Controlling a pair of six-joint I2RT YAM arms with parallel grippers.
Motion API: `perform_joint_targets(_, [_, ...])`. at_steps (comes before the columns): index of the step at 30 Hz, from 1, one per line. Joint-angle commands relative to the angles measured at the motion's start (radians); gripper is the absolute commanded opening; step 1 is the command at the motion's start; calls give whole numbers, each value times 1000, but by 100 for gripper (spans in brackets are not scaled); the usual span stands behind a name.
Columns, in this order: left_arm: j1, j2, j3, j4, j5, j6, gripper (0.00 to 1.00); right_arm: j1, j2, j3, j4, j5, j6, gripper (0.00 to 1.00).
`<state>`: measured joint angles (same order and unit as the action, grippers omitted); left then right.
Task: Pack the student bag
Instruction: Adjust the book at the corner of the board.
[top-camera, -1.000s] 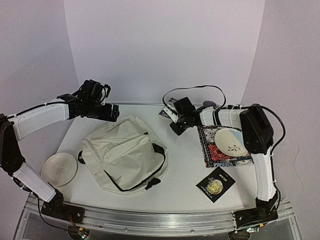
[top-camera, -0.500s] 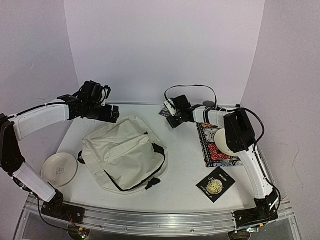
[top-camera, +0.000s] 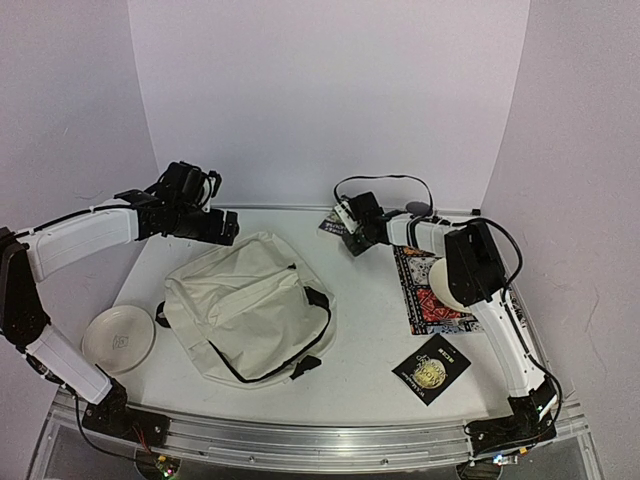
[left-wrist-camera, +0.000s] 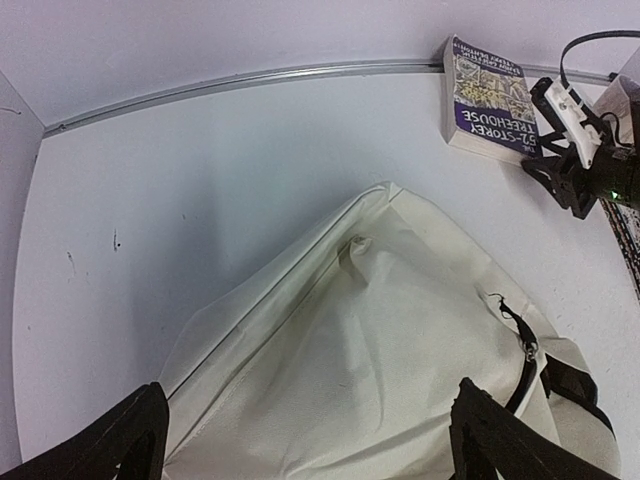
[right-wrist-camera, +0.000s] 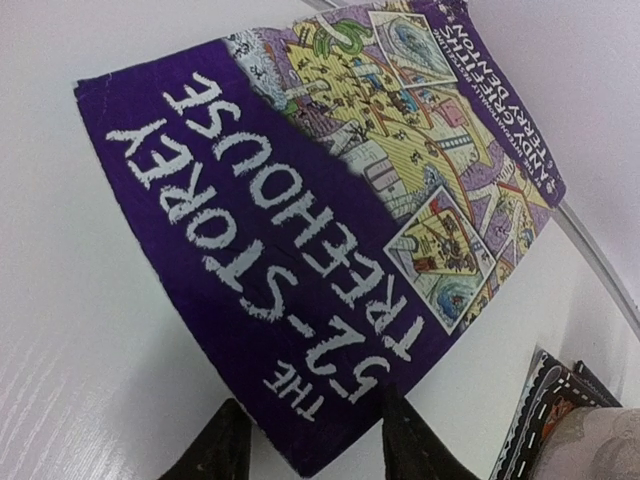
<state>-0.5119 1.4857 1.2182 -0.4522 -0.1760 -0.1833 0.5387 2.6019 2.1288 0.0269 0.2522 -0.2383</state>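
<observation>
cream student bag (top-camera: 245, 305) lies slumped mid-left on the worktop (top-camera: 370, 330), left hand (top-camera: 222, 227) spread wide over its far edge, probably to open it, while the right hand (right-wrist-camera: 315, 445), half-open, straddles the treehouse book (right-wrist-camera: 300, 200) corner to grab it

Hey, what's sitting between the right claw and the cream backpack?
Nothing: only bare white table separates the right claw from the student bag, clearest in the top view, also visible in the left wrist view.

One bag (top-camera: 250, 305), two books (top-camera: 431, 367), two plates (top-camera: 118, 337) and one patterned mat (top-camera: 430, 318)
</observation>
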Motion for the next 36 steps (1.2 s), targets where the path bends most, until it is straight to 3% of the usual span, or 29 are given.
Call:
perform_joint_targets(1, [6, -43, -3, 40, 10, 4, 99, -23, -17, -23, -56, -7, 29, 37])
perform_joint_targets(7, [6, -40, -4, 41, 11, 1, 99, -32, -33, -25, -56, -54, 37, 11])
perform_joint_targets(12, [6, -41, -3, 41, 16, 0, 99, -39, -61, -51, -55, -21, 42, 0])
perform_joint_targets(19, [6, -46, -3, 45, 20, 0, 99, -37, -152, -180, -38, -56, 11, 0])
perform_joint_targets(32, [6, -57, 3, 49, 85, -30, 99, 110, -492, -739, 80, -49, 34, 0])
perform_joint_targets(36, [6, -61, 10, 49, 106, -36, 99, 119, -574, -809, 104, -76, 72, 1])
